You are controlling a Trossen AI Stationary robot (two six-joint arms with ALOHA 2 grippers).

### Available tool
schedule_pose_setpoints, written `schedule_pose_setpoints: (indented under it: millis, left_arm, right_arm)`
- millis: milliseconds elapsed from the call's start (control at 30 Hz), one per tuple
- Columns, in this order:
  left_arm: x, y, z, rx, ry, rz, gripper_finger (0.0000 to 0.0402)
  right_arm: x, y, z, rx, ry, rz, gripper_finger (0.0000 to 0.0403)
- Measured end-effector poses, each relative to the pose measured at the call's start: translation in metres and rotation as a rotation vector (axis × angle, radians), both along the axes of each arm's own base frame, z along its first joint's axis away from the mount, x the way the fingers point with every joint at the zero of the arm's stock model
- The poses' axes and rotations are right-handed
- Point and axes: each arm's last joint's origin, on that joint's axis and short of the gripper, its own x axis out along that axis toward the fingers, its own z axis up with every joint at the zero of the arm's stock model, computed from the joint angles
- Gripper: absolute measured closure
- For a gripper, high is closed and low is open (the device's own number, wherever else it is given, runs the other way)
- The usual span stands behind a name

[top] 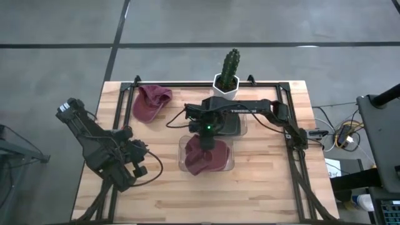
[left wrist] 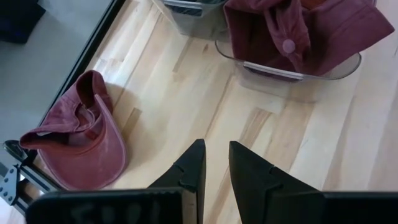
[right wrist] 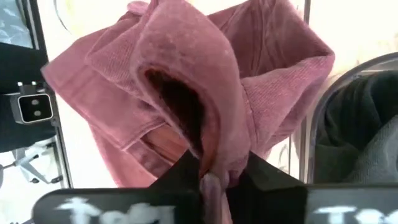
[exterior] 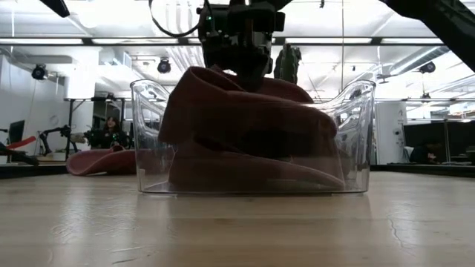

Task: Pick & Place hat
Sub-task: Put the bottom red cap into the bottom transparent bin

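Folded maroon fabric fills the right wrist view — the right gripper (right wrist: 211, 177) pinches a fold of a maroon cap (right wrist: 186, 93) between its two dark fingers, with the cloth bunched right up to the tips. From above, this gripper (top: 206, 134) sits over a clear plastic bin (top: 230, 164) near the middle of the wooden table (top: 262, 187), and the cap (top: 205, 156) lies crumpled inside that bin. At table height the cap (exterior: 245, 126) rises above the bin's rim (exterior: 356, 93), its top bunched at the gripper (exterior: 241, 63).

A second maroon cap (top: 150, 103) rests on the table's far left part, well apart from the bin. Just beyond the bin sits a darker container (top: 234, 125), and at the far edge stands a cactus in a white pot (top: 228, 78).

Near the left edge the left gripper (top: 134, 159) waits over bare wood, its fingers (left wrist: 189, 171) narrowly apart and holding nothing.
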Motion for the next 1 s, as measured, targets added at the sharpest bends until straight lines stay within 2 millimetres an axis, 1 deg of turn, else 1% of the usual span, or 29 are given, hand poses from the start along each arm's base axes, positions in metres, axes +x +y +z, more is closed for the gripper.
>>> schedule_pose_setpoints:
  millis: [333, 600, 800, 867, 1000]
  left_arm:
    - [0.0, 0.0, 0.0, 0.004, 0.003, -0.006, 0.0338]
    - [0.0, 0.0, 0.0, 0.004, 0.004, -0.006, 0.0338]
    - [0.0, 0.0, -0.001, 0.004, 0.004, -0.005, 0.0338]
    - [0.0, 0.0, -0.001, 0.004, 0.004, -0.005, 0.0338]
    - [0.0, 0.0, -0.001, 0.004, 0.004, -0.005, 0.0338]
  right_arm:
    - [0.0, 0.0, -0.001, -0.022, -0.005, 0.022, 0.0296]
    - [0.0, 0.01, -0.002, -0.024, -0.005, 0.057, 0.0235]
    - [-0.009, 0.015, 0.005, -0.023, 0.068, 0.06, 0.0219]
    - [-0.01, 0.017, 0.007, -0.069, 0.091, 0.065, 0.0218]
    - [-0.009, 0.02, 0.011, -0.155, 0.074, 0.084, 0.0218]
